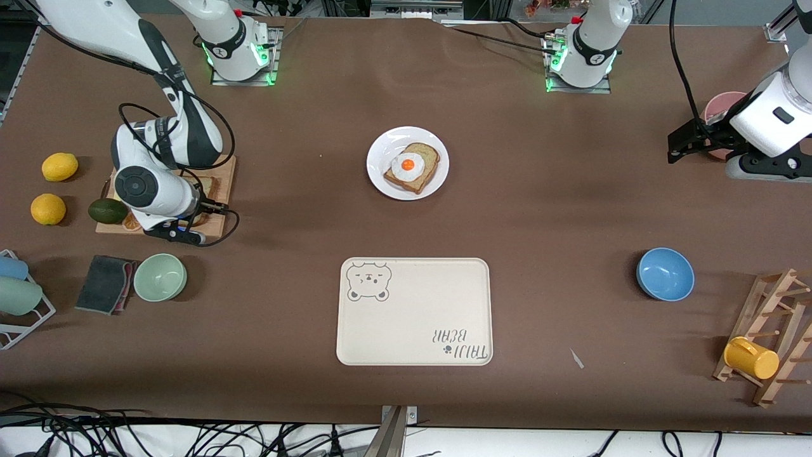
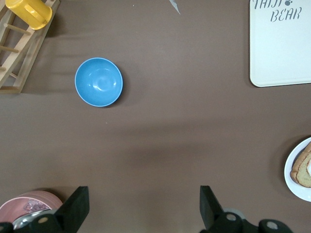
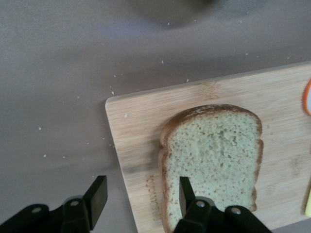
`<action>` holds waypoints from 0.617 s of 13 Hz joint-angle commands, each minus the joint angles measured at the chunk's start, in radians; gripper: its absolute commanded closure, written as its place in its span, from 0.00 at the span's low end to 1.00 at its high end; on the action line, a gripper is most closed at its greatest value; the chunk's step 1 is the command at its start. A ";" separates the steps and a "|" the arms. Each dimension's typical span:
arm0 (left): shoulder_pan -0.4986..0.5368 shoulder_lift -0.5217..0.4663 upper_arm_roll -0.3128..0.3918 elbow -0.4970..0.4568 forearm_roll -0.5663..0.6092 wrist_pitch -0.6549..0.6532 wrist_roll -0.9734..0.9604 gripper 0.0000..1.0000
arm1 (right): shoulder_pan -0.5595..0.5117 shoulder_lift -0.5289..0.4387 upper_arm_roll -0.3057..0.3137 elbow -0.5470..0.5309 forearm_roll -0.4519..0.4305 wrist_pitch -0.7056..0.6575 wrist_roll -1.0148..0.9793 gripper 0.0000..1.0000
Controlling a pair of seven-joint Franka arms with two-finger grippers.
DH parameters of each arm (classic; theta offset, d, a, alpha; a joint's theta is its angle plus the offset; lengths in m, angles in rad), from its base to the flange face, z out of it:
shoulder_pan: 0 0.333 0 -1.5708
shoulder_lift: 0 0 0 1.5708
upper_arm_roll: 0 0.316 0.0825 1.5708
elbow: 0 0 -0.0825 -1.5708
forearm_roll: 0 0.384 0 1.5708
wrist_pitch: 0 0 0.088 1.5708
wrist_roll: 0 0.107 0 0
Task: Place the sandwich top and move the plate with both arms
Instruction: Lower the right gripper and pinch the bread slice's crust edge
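Note:
The sandwich top (image 3: 214,155), a plain speckled slice, lies flat on a wooden cutting board (image 3: 141,121) at the right arm's end of the table. My right gripper (image 3: 141,194) hangs open just above it. One finger is over the slice's crust edge and the other is over the table off the board's edge. In the front view the right arm hides most of the slice (image 1: 207,186). The white plate (image 1: 379,179) sits mid-table with an egg-topped slice (image 1: 411,167). My left gripper (image 2: 143,204) is open and empty over bare table, beside a pink bowl (image 2: 29,206).
Two lemons (image 1: 59,166) and an avocado (image 1: 106,210) lie by the board. A green bowl (image 1: 160,277) and a dark folded cloth sit nearer the camera. The bear-print tray (image 1: 412,311), a blue bowl (image 1: 665,273) and a rack with a yellow mug (image 1: 750,357) are also there.

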State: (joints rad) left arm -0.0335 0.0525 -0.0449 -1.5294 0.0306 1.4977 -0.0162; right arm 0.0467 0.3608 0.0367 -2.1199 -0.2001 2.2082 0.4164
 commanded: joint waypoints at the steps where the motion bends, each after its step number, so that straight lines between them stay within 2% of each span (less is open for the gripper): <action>1: -0.005 0.007 0.000 0.028 0.015 -0.024 -0.010 0.00 | 0.001 -0.008 -0.011 -0.022 -0.025 0.013 0.022 0.34; 8: -0.005 0.006 -0.001 0.028 0.015 -0.024 -0.008 0.00 | -0.001 0.033 -0.020 -0.025 -0.050 0.058 0.024 0.38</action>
State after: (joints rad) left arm -0.0335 0.0525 -0.0448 -1.5294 0.0306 1.4951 -0.0162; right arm 0.0451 0.3976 0.0194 -2.1337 -0.2259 2.2498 0.4203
